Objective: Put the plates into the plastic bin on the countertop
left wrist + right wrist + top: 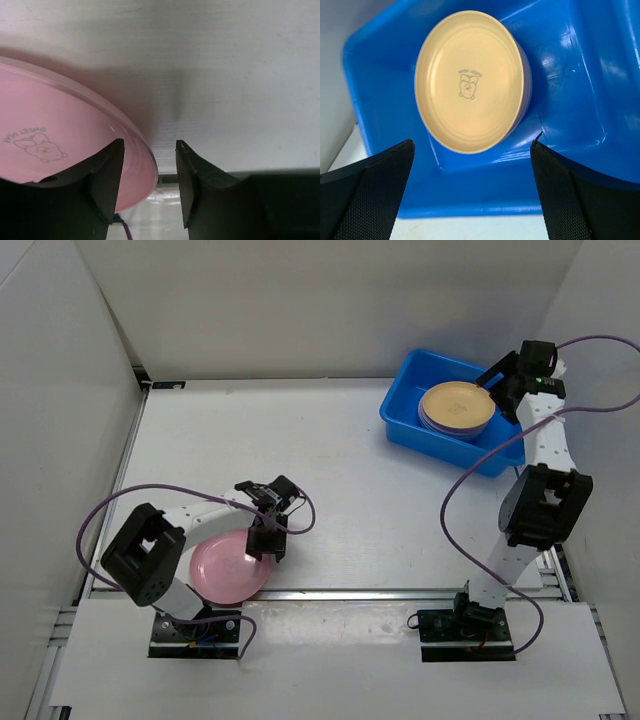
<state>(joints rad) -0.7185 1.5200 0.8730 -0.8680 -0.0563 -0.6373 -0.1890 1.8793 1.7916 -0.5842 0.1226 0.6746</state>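
The left tool (pixel 150 145) straddles the rim of the pink plate (pixel 225 568) at seven o'clock on the tabletop (pixel 340 480), jaws apart, outer finger clear of the rim. The right tool (pixel 473 144) hangs released, spread wide, over the blue bin (pixel 405 412) at one o'clock, where a yellow plate (pixel 455 406) tops a stack.

Bench (pixel 350 470): walled at the left, back and right, with both arm bases at its near edge.
Bin (pixel 400 412): on the bench at the far right, close to the back wall.
Stack of plates (pixel 455 408): inside the bin, on its floor.
Lone plate (pixel 225 568): flat on the bench at the near left, by the front edge, well apart from the bin.
Left gripper (pixel 268 540): at the lone plate's right edge, jaws astride the rim.
Right gripper (pixel 497 380): above the bin, over the stack's right side.
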